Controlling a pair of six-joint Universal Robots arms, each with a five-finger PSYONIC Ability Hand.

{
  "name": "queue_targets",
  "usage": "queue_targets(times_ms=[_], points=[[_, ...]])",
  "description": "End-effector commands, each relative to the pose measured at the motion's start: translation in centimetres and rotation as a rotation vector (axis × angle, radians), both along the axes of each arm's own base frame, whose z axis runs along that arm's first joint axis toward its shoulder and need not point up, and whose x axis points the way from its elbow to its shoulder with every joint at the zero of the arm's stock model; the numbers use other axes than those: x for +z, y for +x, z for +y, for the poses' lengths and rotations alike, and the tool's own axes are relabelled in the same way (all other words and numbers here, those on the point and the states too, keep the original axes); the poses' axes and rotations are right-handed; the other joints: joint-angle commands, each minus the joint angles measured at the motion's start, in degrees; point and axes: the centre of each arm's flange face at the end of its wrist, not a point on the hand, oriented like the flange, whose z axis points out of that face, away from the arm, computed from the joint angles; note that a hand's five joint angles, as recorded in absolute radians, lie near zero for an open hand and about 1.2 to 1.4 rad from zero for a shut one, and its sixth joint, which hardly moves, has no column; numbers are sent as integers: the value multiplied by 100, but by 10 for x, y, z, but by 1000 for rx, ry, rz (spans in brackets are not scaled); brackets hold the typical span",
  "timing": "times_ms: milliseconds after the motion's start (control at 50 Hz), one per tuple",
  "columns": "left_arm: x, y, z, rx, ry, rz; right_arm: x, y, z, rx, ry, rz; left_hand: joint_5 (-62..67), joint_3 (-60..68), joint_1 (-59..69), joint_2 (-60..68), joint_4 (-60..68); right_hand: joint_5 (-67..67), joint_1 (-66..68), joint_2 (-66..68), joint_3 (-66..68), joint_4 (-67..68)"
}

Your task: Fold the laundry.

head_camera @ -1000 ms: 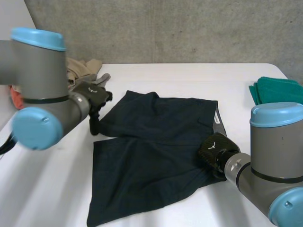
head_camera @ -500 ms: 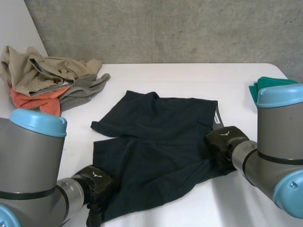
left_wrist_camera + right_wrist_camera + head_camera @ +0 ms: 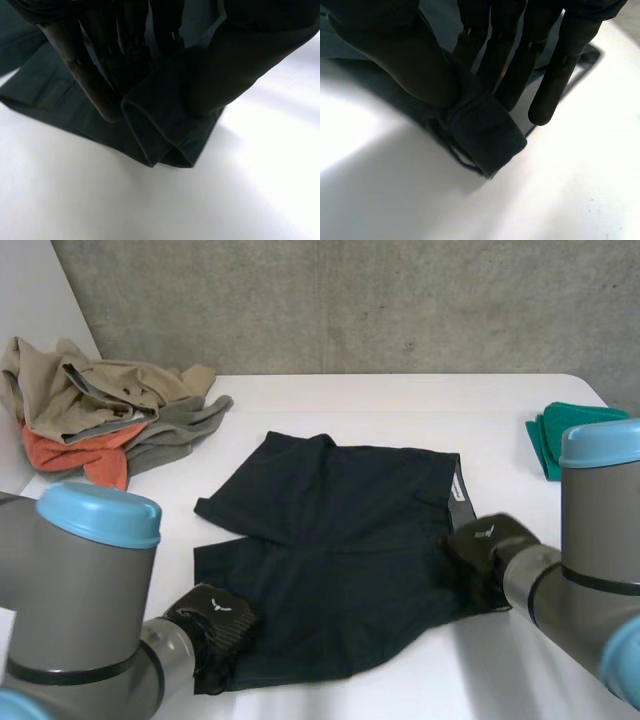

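Dark navy shorts (image 3: pixel 340 540) lie spread across the middle of the white table (image 3: pixel 400 400). My left hand (image 3: pixel 212 622) is at their near left leg hem. In the left wrist view its fingers (image 3: pixel 90 85) and thumb pinch that hem (image 3: pixel 165 135), which is rolled up between them. My right hand (image 3: pixel 483 548) holds the shorts' right edge by the waistband. The right wrist view has its thumb and fingers (image 3: pixel 510 65) closed on a bunched fold of the cloth (image 3: pixel 485 130).
A heap of tan, grey and orange clothes (image 3: pixel 100 405) lies at the far left of the table. Folded green cloth (image 3: pixel 560 430) sits at the far right edge. A concrete wall stands behind the table.
My left arm swung from the shorts' far left corner to the near left hem, and its hand closed on it. The near left leg got drawn in. My right hand kept its grip.
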Motion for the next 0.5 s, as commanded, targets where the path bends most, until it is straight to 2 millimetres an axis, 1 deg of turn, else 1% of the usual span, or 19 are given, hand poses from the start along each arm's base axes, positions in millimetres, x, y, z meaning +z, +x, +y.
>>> queue_targets(times_ms=[20,60,80,100,140,160,220,240,300,320,380,400,440,460,500], points=[[19,12,26,-152,30,-87,-5,-23,53,391,171,339,1180,1217,1527,1167,1174,1118,1667,1234,1137,1131],[19,14,29,-176,41,-116,-5,-30,60,461,210,401,1180,1217,1527,1167,1174,1118,1667,1234,1137,1131],[18,15,30,-196,47,-139,-5,-33,60,507,214,437,1180,1217,1527,1167,1174,1118,1667,1234,1137,1131],[18,15,31,-206,47,-151,-5,-32,59,511,201,439,1180,1217,1527,1167,1174,1118,1667,1234,1137,1131],[17,14,27,-215,40,-172,-4,-30,52,483,163,419,1180,1217,1527,1167,1174,1118,1667,1234,1137,1131],[16,11,20,-213,22,-184,-2,-26,40,426,115,382,1180,1217,1527,1167,1174,1118,1667,1234,1137,1131],[15,5,2,-190,-27,-199,-2,-21,24,343,66,320,1180,1217,1527,1167,1174,1118,1667,1234,1137,1131],[15,1,-13,-157,-70,-207,-2,-17,13,296,39,284,1180,1217,1527,1167,1174,1118,1667,1234,1137,1131],[20,-7,-39,-99,-147,-194,-1,-13,-2,224,0,234,1180,1217,1527,1167,1174,1118,1667,1234,1137,1131],[27,-15,-56,-71,-209,-164,1,-12,-12,180,-32,207,1180,1217,1527,1167,1174,1118,1667,1234,1137,1131],[39,-29,-82,-33,-309,-88,3,-9,-30,111,-91,165,1180,1217,1527,1167,1174,1118,1667,1234,1137,1131],[49,-39,-99,-11,-379,-31,4,-6,-40,76,-139,142,1180,1217,1527,1167,1174,1118,1667,1234,1137,1131],[58,-50,-116,6,-453,27,7,-3,-51,41,-202,118,1180,1217,1527,1167,1174,1118,1667,1234,1137,1131],[65,-60,-132,21,-527,74,8,0,-62,8,-266,94,1180,1217,1527,1167,1174,1118,1667,1234,1137,1131],[71,-71,-149,36,-600,114,10,5,-72,-14,-333,71,1180,1217,1527,1167,1174,1118,1667,1234,1137,1131]])
